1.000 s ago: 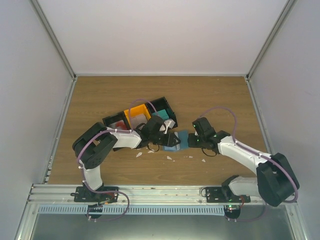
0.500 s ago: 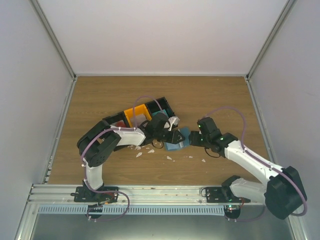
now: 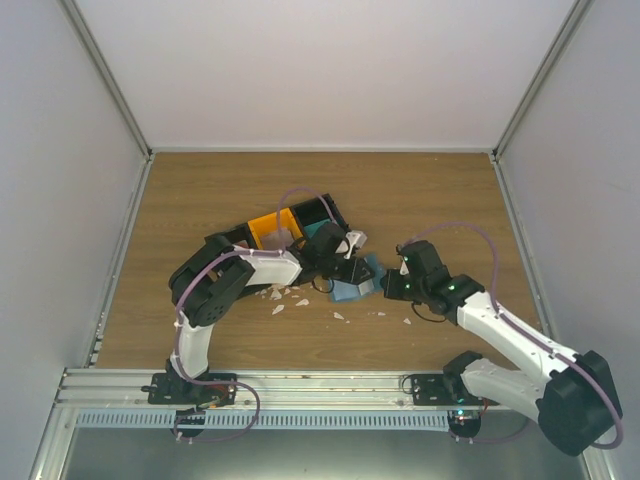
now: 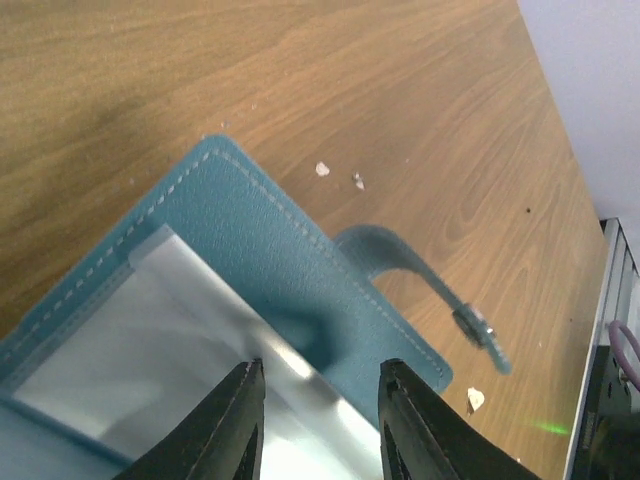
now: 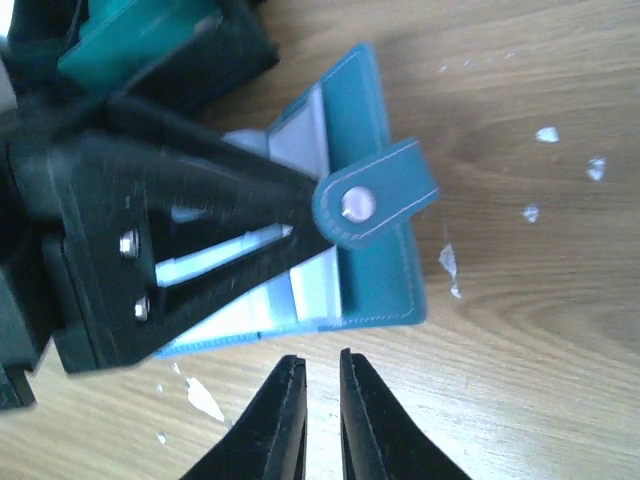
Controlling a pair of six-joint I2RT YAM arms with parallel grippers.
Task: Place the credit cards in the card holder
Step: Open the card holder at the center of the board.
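Observation:
The card holder (image 3: 358,289) lies open on the wood, blue-teal with clear sleeves inside (image 4: 270,250) and a snap strap (image 5: 375,195). My left gripper (image 3: 348,268) reaches onto it from the left. Its jaws stand apart (image 4: 320,372), the tips resting on the sleeve and the teal lining. The right wrist view shows its black fingers (image 5: 220,195) lying across the holder (image 5: 385,270). My right gripper (image 5: 322,360) hovers over bare wood just off the holder's edge (image 3: 393,290), with only a slim gap and nothing between the jaws. The credit cards are not in view.
A row of small bins stands behind the left arm, one orange (image 3: 268,228) and one black holding a bright teal stack (image 3: 320,212). White paper scraps (image 3: 285,299) litter the wood near the holder, with more of these scraps (image 5: 205,398) beside my right fingers.
My left gripper has pushed farther right onto the holder. My right gripper has risen a little by the holder's right edge, turning slightly.

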